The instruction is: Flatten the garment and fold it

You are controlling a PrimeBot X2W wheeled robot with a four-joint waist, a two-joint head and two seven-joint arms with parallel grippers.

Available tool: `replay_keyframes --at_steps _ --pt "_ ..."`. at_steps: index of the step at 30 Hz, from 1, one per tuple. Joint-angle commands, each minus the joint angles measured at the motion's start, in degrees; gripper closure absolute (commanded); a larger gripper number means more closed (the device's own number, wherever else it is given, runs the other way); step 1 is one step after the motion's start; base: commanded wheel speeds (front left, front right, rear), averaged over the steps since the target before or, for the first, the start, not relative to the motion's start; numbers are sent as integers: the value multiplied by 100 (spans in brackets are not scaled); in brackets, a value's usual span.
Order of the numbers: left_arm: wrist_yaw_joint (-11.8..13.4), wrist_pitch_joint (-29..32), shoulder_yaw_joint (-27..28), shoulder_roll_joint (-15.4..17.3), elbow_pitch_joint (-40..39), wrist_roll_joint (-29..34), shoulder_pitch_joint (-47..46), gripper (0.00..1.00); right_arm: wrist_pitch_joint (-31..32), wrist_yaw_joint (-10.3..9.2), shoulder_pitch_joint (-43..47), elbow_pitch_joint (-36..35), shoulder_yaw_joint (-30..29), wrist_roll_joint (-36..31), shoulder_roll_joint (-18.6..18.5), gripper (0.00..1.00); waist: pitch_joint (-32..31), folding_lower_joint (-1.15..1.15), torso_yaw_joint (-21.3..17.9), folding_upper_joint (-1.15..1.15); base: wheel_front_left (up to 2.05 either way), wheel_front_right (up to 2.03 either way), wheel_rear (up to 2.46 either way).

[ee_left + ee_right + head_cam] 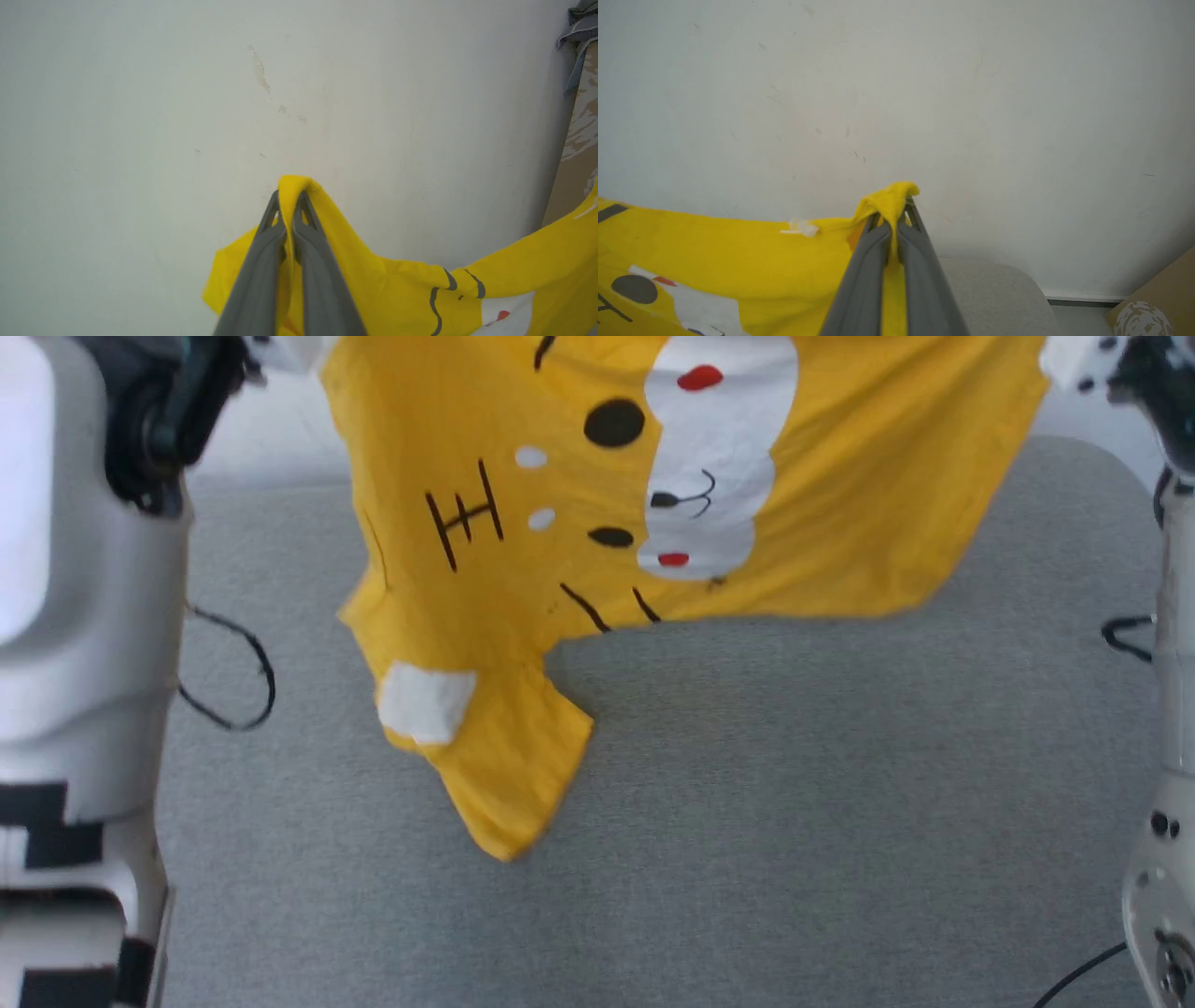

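We see the bright yellow thin cotton T-shirt (840, 504) with white patches hanging spread in the air, one sleeve (504, 775) drooping lowest.

Left arm (84, 616) is a pale forearm at the left edge of the head view, reaching up-frame, with the dark wrist joint (159, 420) at the top. Right arm (1167, 728) is a thin strip at the right edge, also reaching up, well apart from the left. Left gripper (288, 198) has its fingers pressed together, pinching a fold of the garment (402, 289). Right gripper (893, 212) has the same clamp on another fold.
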Motion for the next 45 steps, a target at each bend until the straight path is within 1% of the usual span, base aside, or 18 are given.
replay_keyframes --at_steps 1,4,7,11,15,20,24,26,29,32,35,40,45 --pt "-23 -19 -17 -4 86 76 -216 100 3 -5 -169 79 -18 -59 66 100 -22 1 -166 0 0 0 0" --pt "87 -231 0 -39 460 239 -756 100 -4 -5 -590 403 -144 -266 200 100 147 1 -257 0 0 0 0" --pt "191 -395 104 -200 787 185 -1280 100 -51 -5 -1010 693 -349 -479 336 100 441 1 -317 0 0 0 0" --pt "241 -546 132 -375 1111 165 -1931 100 -221 -5 -1548 975 -586 -746 459 100 964 1 -351 0 0 0 0" --pt "272 -717 88 -485 1282 244 -2536 100 -486 -5 -2131 1149 -790 -918 521 100 1647 1 -386 0 0 0 0" --pt "257 -1187 80 -460 1386 401 -3238 100 -1088 -5 -2822 1392 -595 -849 531 100 2487 1 -481 0 0 0 0" --pt "343 -1827 194 -377 1420 543 -3853 100 -1757 -5 -3353 1543 -603 -945 532 100 3083 1 -601 0 0 0 0" --pt "354 -2173 231 -366 1423 602 -4189 100 -2074 -5 -3587 1562 -573 -1145 532 100 3361 1 -635 0 0 0 0" --pt "293 -2622 264 -358 1599 630 -4551 100 -2434 -5 -3808 1611 -632 -1355 532 100 3641 1 -644 0 0 0 0" --pt "196 -2848 225 -387 1726 641 -4864 100 -2668 -5 -4005 1573 -766 -1610 533 100 3944 1 -598 0 0 0 0" --pt "94 -3118 198 -338 1806 673 -5023 100 -2870 -5 -4087 1519 -872 -1911 533 100 4186 1 -581 0 0 0 0" --pt "15 -3357 231 -278 1840 662 -5128 100 -3023 -5 -4150 1399 -1055 -2335 533 100 4543 1 -539 0 0 0 0" --pt "-168 -3512 210 -152 1783 659 -4931 100 -3255 -5 -4051 1266 -1123 -2662 533 100 5034 1 -446 0 0 0 0"
